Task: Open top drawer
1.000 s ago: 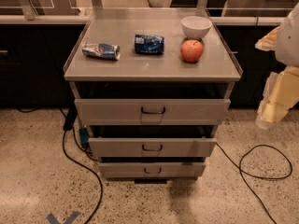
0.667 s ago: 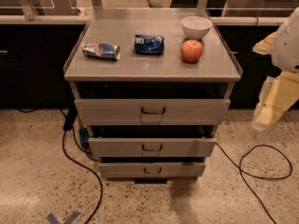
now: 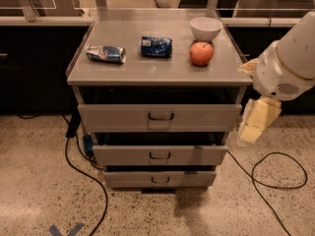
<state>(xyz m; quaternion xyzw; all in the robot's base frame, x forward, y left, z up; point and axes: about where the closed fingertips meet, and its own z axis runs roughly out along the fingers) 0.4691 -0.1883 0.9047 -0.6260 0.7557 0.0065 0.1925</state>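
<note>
The top drawer (image 3: 160, 118) is the widest of three grey metal drawers in the cabinet, with a small dark wire loop handle (image 3: 161, 116) at its centre. A dark gap shows above its front. The narrower middle drawer (image 3: 160, 155) and the smallest bottom drawer (image 3: 159, 179) sit below it. My gripper (image 3: 256, 122) hangs at the right of the cabinet, beside the top drawer's right end, apart from the handle. It is pale yellow under the white arm (image 3: 290, 58).
On the cabinet top (image 3: 147, 70) lie a crushed can (image 3: 105, 53), a blue packet (image 3: 156, 46), a red apple (image 3: 202, 53) and a white bowl (image 3: 205, 28). Black cables (image 3: 275, 176) run across the speckled floor on both sides. Dark counters stand behind.
The arm and gripper have shifted slightly left, closer to the cabinet's right side. The drawers have not moved.
</note>
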